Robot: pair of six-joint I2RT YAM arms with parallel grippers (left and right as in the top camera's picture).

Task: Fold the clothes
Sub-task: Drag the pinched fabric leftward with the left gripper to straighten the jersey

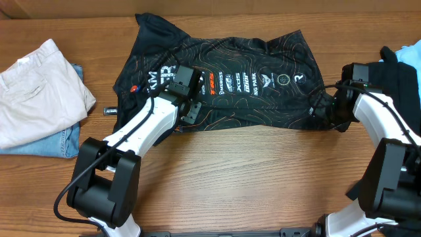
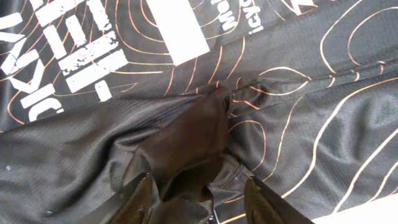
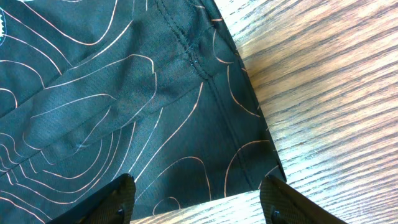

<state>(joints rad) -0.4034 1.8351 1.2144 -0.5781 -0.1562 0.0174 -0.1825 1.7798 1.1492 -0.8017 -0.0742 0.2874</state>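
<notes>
The clothes, a black jersey (image 1: 263, 92) with orange contour lines and white logos, lie spread across the middle of the table. My left gripper (image 1: 191, 110) hovers low over its front-left part. In the left wrist view the left gripper (image 2: 199, 202) is open, and a raised ridge of jersey fabric (image 2: 186, 143) bunches up between its fingers, loose and unpinched. My right gripper (image 1: 323, 108) is at the jersey's front-right corner. In the right wrist view the right gripper (image 3: 199, 199) stands open just above the hem corner (image 3: 249, 162), straddling both cloth and bare wood (image 3: 323, 93).
Beige trousers (image 1: 36, 92) lie on blue jeans (image 1: 66, 141) at the left. A pile of black and blue garments (image 1: 404, 66) sits at the right edge, behind my right arm. A small dark object (image 1: 110, 110) lies left of the jersey.
</notes>
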